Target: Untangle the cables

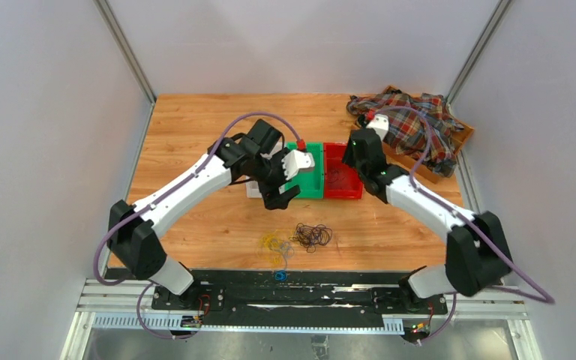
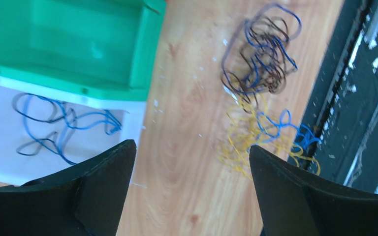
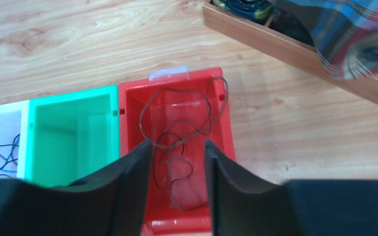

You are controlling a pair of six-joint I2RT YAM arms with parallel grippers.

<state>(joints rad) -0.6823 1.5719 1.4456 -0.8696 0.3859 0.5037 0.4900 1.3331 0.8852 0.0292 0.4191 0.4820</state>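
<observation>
Noting thin, springy cables (image 1: 313, 236) in dark, yellow and blue loops, lying loose on the grainy wooden table (image 1: 195, 120) near its front edge. One brown strand (image 3: 197, 132) curls in the glossy red bin (image 3: 226, 132), and blue strands (image 2: 69, 118) lie in the white bin (image 2: 0, 142). We see both arms bent over the bins. The left gripper (image 2: 191, 147) gapes wide and empty. The right gripper (image 3: 177, 144) is narrowly parted above the red bin, gripping nothing.
</observation>
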